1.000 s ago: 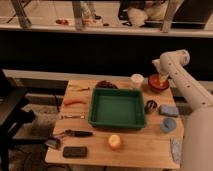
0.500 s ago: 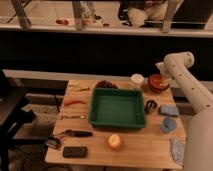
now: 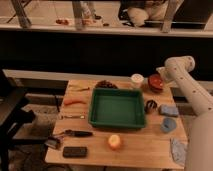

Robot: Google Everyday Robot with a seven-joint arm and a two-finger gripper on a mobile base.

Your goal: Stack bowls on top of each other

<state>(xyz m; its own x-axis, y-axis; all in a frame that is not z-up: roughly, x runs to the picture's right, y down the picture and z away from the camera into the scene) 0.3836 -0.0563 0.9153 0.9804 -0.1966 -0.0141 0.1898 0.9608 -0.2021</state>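
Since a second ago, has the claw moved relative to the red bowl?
Yes. The claw has shifted right, off the red bowl, toward the table's far right corner, judged against the white cup.

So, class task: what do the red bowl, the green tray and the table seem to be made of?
Red bowl: probably plastic, with a glossy sheen. Green tray: probably plastic, an even matte colour with moulded walls. Table: wood, pale with visible plank lines. The gripper is at the bowl, at the table's far right corner.
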